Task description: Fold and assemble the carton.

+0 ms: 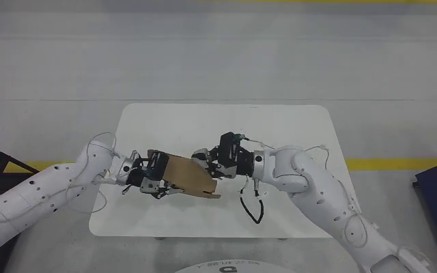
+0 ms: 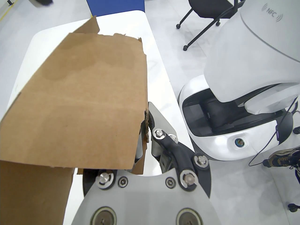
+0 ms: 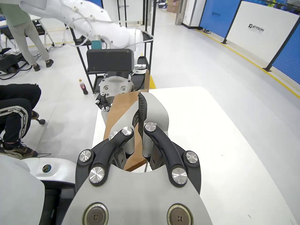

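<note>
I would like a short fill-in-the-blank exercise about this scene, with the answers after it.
1. The carton is ____ in colour.
2. The number of grippers shut on it, namely the left gripper, is ____.
3. The table under it is ____ in colour.
Missing words: brown; one; white.

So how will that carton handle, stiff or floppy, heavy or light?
Probably light: the carton extends from left tool without visible sag. Likely stiff across panels, which look flat, but apt to hinge at creases. Its ragged edges suggest it tears easily.
</note>
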Robot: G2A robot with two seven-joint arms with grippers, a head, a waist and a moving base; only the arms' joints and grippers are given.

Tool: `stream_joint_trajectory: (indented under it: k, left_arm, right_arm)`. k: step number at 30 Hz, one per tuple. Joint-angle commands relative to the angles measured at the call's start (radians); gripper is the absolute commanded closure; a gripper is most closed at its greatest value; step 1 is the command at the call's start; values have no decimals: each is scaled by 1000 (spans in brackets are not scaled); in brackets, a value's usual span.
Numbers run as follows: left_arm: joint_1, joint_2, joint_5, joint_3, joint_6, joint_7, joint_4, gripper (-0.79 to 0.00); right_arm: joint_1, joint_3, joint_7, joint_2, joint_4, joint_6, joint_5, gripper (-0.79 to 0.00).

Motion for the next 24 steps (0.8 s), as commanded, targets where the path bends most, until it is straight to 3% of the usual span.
stream_joint_trajectory:
  k: [1, 4, 11, 17, 24]
  left_arm:
    - [-3, -5, -19, -8, 0, -6, 6, 0]
    - [-3, -9, -32, -20, 0, -6, 12, 0]
    - [12, -6, -17, -40, 0, 1, 10, 0]
    - [21, -1, -2, -62, 0, 18, 8, 0]
    - [29, 28, 31, -103, 0, 116, 34, 0]
  right_arm:
    - [22, -28, 101, -2, 22, 3, 25, 0]
    - [68, -67, 214, -11, 29, 44, 58, 0]
    - [77, -56, 136, -17, 26, 41, 82, 0]
    - [99, -77, 241, -21, 42, 97, 84, 0]
    - [1, 122, 120, 14, 10, 72, 132, 0]
